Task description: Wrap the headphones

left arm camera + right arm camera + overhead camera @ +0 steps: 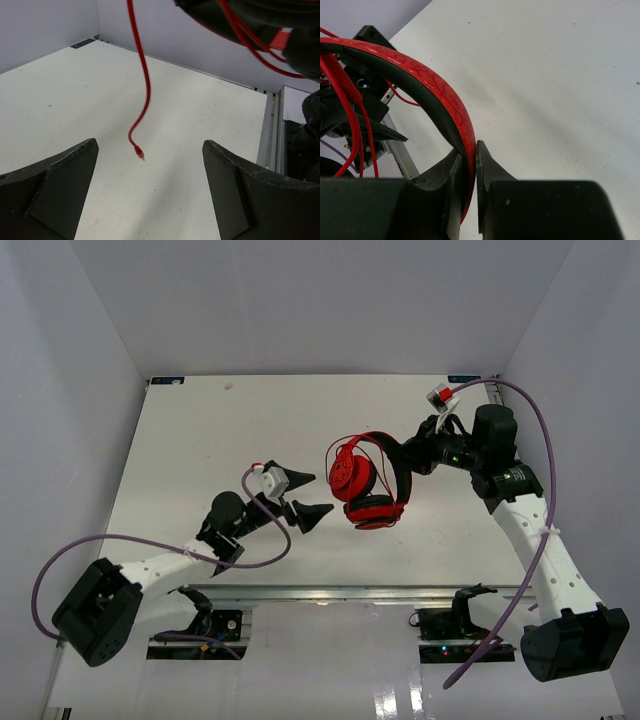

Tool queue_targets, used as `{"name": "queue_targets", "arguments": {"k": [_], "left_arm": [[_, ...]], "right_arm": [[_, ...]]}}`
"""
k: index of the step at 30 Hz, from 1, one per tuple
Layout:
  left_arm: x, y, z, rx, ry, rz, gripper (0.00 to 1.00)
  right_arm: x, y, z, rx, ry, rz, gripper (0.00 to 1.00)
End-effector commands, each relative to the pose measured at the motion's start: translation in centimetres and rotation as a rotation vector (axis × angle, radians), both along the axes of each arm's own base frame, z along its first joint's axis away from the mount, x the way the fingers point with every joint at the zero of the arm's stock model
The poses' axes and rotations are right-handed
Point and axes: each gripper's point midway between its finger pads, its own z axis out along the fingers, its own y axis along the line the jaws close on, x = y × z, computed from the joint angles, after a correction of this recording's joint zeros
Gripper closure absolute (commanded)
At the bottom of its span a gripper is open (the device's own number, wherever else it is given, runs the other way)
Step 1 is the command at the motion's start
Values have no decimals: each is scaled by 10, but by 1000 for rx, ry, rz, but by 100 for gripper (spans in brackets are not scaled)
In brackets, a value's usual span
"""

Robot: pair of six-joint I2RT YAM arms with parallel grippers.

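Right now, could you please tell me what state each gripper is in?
Left gripper: open, holding nothing.
Right gripper: shut on the headphones, at the band.

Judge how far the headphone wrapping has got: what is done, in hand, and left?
Done, apparently: a few turns of the cable cross the headphones. In hand: the right pincer is shut on the headband; the left pincer is open and empty. Left: the rest of the cable dangles loose, unwound.
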Motion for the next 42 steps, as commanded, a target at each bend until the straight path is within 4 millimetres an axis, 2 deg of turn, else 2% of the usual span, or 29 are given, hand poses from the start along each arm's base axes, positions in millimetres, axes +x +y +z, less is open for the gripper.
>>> {"name": "queue_targets", "arguments": {"k": [1, 3, 4, 5, 6, 7, 8, 14, 18, 19, 20, 23, 26, 28, 29, 37, 42], "left_arm": [[23, -24, 23, -42, -12, -15, 13], [27, -34, 21, -41, -1, -44, 33], [25, -37, 19, -36, 5, -70, 50], [25, -41, 15, -40, 28, -83, 73], [23, -43, 11, -45, 49, -98, 86], [21, -45, 7, -50, 69, -114, 96], [18, -45, 0, -57, 84, -118, 98], [12, -48, -47, -135, 270, -131, 100], [15, -64, -68, -198, 396, -190, 100], [14, -69, -86, -198, 464, -200, 100], [16, -76, -93, -212, 500, -211, 100], [16, -89, -103, -243, 552, -229, 100], [16, -93, -116, -243, 597, -223, 100], [19, -95, -123, -235, 629, -216, 98], [19, -97, -125, -227, 640, -218, 97], [41, -126, -147, -165, 794, -216, 83], [41, -131, -159, -157, 868, -220, 76]], "right_arm": [[-5, 3, 23, 50, -42, 19, 92], [-4, 2, 24, 48, -47, 13, 92], [-3, 1, 23, 45, -48, 5, 92], [-3, 1, 23, 45, -50, 0, 92], [0, 0, 22, 45, -47, -15, 92], [3, -1, 21, 46, -43, -34, 92], [8, -4, 18, 45, -38, -67, 92], [49, -23, -14, 63, 46, -318, 92], [75, -31, -43, 86, 118, -453, 92], [84, -38, -49, 85, 141, -522, 92], [93, -44, -59, 69, 162, -583, 92], [115, -67, -78, 25, 157, -755, 92], [131, -86, -94, 1, 124, -870, 92], [141, -89, -107, -14, 123, -899, 92], [146, -89, -121, -35, 147, -910, 92], [182, -99, -182, -169, 199, -987, 92], [200, -95, -197, -170, 243, -1002, 92]]}}
